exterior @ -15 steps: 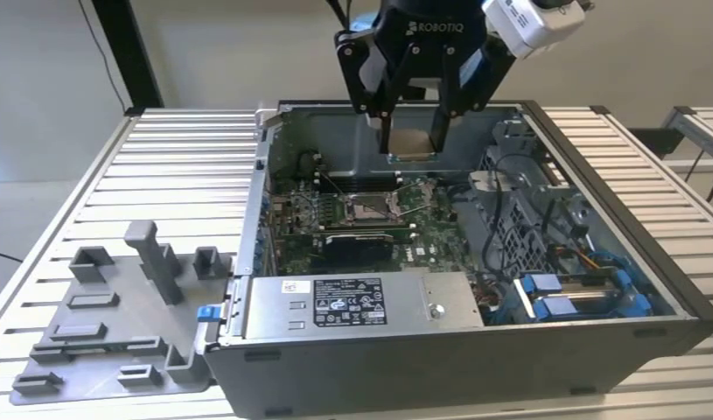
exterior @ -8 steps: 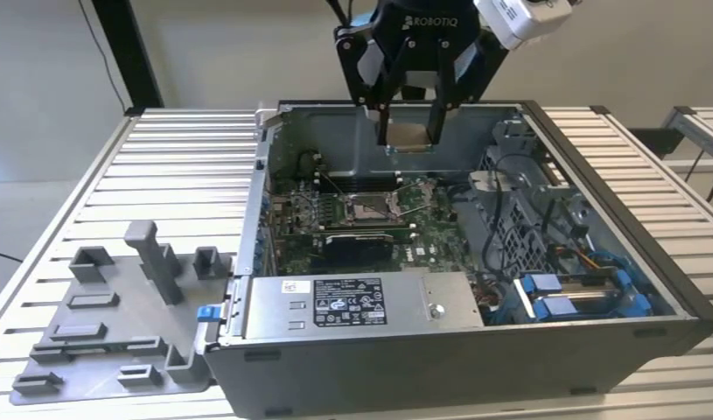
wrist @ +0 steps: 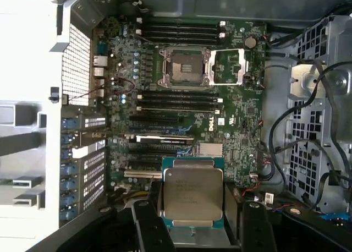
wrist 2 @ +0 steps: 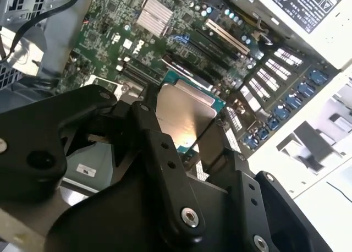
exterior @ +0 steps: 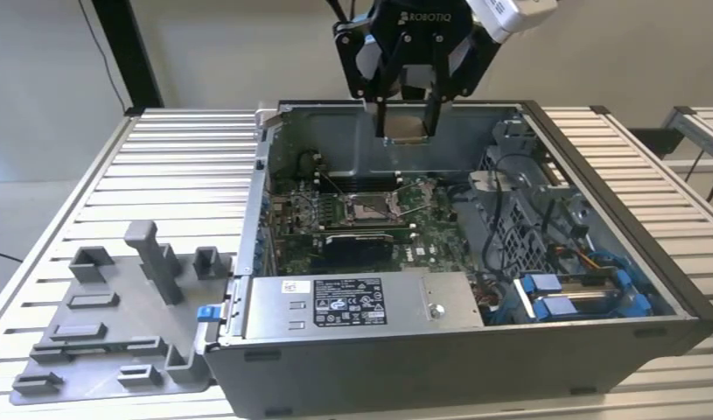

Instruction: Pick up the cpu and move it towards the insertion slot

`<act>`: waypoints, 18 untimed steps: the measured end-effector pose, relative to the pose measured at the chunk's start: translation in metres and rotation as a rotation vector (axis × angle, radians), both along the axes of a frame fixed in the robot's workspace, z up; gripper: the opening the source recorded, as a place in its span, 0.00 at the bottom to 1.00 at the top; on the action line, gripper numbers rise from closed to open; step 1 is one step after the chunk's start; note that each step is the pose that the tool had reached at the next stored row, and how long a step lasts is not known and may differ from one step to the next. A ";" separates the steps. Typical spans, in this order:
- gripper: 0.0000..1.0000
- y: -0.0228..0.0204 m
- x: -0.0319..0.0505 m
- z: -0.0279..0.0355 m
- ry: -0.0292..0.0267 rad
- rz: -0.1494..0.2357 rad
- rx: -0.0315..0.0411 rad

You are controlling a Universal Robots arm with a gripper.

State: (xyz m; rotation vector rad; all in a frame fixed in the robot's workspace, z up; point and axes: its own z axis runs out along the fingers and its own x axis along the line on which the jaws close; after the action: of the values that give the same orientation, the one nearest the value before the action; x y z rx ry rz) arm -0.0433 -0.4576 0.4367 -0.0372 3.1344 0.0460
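One cpu [wrist: 192, 193] in claw [wrist: 193, 222]

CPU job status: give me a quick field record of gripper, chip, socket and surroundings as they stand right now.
gripper: above the open computer case, shut on the cpu
cpu: held between the fingers, silvery face toward the first wrist view, clear of the board
insertion slot: on the motherboard, frame open, brownish pin centre exposed, empty
cpu to slot: apart; chip hangs in the air, not over the socket in the first wrist view
grey fixture plate: on the table at the exterior view's left, outside the case
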 end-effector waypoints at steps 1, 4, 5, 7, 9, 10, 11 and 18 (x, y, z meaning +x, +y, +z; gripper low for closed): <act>0.00 0.0021 0.0000 -0.0009 -0.0003 0.000 0.0000; 0.00 0.0085 0.0000 -0.0055 -0.0004 0.000 -0.0001; 0.00 0.0104 0.0000 -0.0073 -0.0004 0.000 0.0000; 0.00 0.0142 0.0000 -0.0110 -0.0004 0.000 0.0000; 0.00 0.0175 0.0000 -0.0146 -0.0004 0.000 -0.0001; 0.00 0.0192 0.0000 -0.0164 -0.0003 0.000 -0.0005; 0.00 0.0208 0.0000 -0.0183 -0.0003 0.000 -0.0006; 0.00 0.0280 0.0000 -0.0286 -0.0004 0.000 -0.0014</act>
State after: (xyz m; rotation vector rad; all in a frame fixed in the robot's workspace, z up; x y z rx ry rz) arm -0.0433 -0.4296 0.4081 -0.0366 3.1341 0.0438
